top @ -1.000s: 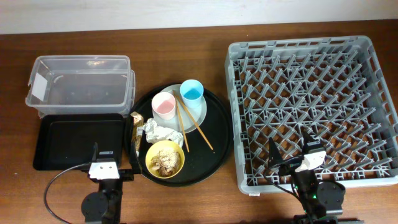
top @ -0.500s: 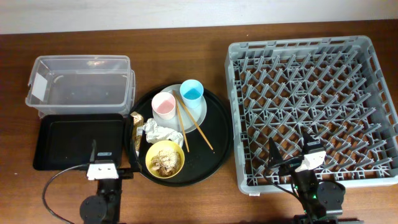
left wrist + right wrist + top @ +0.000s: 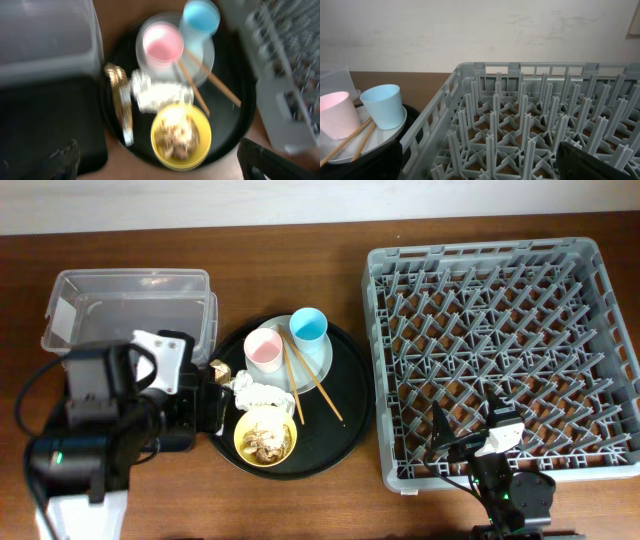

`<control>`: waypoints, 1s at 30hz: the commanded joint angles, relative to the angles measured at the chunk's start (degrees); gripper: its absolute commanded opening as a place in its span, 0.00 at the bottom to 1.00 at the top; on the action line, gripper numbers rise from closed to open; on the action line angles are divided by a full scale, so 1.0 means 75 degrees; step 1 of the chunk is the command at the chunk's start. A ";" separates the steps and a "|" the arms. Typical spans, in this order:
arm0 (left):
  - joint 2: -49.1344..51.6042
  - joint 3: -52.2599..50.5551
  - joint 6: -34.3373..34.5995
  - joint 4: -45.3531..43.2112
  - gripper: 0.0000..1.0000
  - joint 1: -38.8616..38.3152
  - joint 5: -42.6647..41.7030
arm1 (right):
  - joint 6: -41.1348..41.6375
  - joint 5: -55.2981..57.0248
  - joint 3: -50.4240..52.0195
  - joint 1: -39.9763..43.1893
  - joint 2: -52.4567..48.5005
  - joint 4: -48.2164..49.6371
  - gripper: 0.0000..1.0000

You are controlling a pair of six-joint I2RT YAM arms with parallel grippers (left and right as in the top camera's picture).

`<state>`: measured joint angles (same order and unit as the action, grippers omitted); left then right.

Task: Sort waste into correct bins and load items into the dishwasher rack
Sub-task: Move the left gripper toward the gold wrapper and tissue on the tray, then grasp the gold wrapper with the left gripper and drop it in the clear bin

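Hanging to the left of the yellow bowl [image 3: 181,135], the left fingers [image 3: 62,161] gape wide — holding nothing.

The rack [image 3: 490,350] is matt plastic, the chopsticks [image 3: 320,390] wood, the napkin [image 3: 258,393] paper.

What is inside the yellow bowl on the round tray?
Beige crumbly food scraps fill the middle of the yellow bowl. They cover its bottom, so anything beneath them cannot be seen.

left wrist view: blurred | right wrist view: dishwasher rack [image 3: 530,125] cut off
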<state>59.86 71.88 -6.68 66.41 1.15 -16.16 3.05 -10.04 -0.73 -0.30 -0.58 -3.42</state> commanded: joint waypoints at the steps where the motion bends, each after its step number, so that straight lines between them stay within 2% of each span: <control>1: 0.1043 0.0146 -0.0149 0.0772 0.96 0.0020 -0.0277 | 0.0035 -0.0038 0.0055 0.0041 0.0050 -0.0026 0.98; 2: 0.1376 0.0143 -0.0149 0.0924 0.82 0.0020 -0.0280 | 0.0035 -0.0038 0.0055 0.0044 0.0050 -0.0026 0.98; 3: 0.1647 0.0128 -0.0146 0.1003 0.76 0.0020 -0.0277 | 0.0035 -0.0038 0.0055 0.0041 0.0050 -0.0026 0.98; 5: 0.2130 0.0009 0.0149 0.1017 0.71 0.0017 -0.0277 | 0.0035 -0.0038 0.0055 0.0044 0.0050 -0.0023 0.98; 7: 0.2471 -0.0364 0.0198 0.0842 0.61 0.0012 -0.0251 | 0.0035 -0.0038 0.0055 0.0041 0.0050 -0.0026 0.98; 12: 0.2521 -0.1708 0.1212 -0.0542 0.61 -0.0003 0.0125 | 0.0035 -0.0038 0.0055 0.0044 0.0050 -0.0026 0.98; 14: 0.2521 -0.2334 0.1274 -0.1276 0.67 -0.0003 0.0189 | 0.0035 -0.0038 0.0055 0.0044 0.0050 -0.0026 0.98; 17: 0.2521 -0.3013 0.1932 -0.2212 0.67 -0.0294 0.1501 | 0.0035 -0.0038 0.0055 0.0044 0.0050 -0.0026 0.98; 19: 0.2521 -0.3200 0.1979 -0.2669 0.67 -0.0790 0.1883 | 0.0035 -0.0038 0.0055 0.0044 0.0050 -0.0026 0.98; 21: 0.2521 -0.3214 0.2081 -0.2987 0.67 -0.1428 0.2512 | 0.0035 -0.0038 0.0055 0.0041 0.0050 -0.0026 0.99; 25: 0.2521 -0.3214 0.3107 -0.3258 0.67 -0.2430 0.4494 | 0.0035 -0.0038 0.0055 0.0041 0.0050 -0.0026 0.98; 30: 0.2527 -0.3223 0.3203 -0.3337 0.68 -0.2483 0.4657 | 0.0035 -0.0038 0.0055 0.0041 0.0050 -0.0026 0.98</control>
<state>78.87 48.03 15.90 41.65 -17.23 16.82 3.03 -10.04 -0.73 -0.30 -0.58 -3.42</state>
